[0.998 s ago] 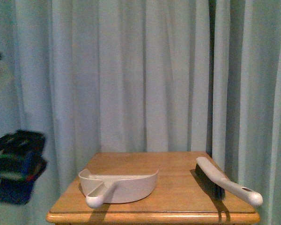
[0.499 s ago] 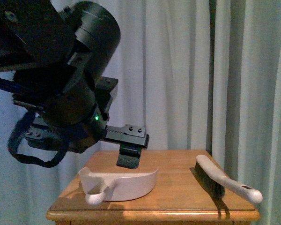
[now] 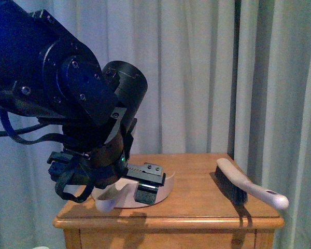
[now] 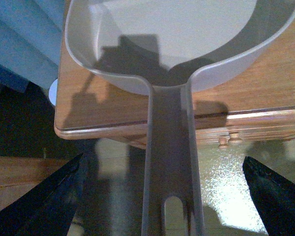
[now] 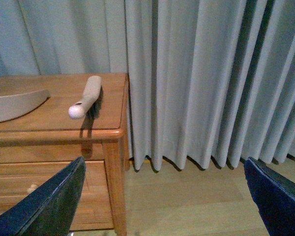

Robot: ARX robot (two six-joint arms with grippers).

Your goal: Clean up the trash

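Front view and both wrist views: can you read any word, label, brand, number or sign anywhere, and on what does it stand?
None can be read in any view.
The beige plastic dustpan, the beige-handled brush with dark bristles, the wooden table and the pale grey curtains show no print.

A wooden table (image 3: 197,210) stands before a pale pleated curtain (image 3: 197,78). On its left half lies a cream dustpan (image 3: 165,185), with its handle running out past the near edge. On the right lies a brush (image 3: 246,188) with dark bristles, well apart from the dustpan, handle toward the near right corner. A drawer (image 5: 44,179) with small knobs sits under the top. The floor (image 5: 187,201) is light wood.
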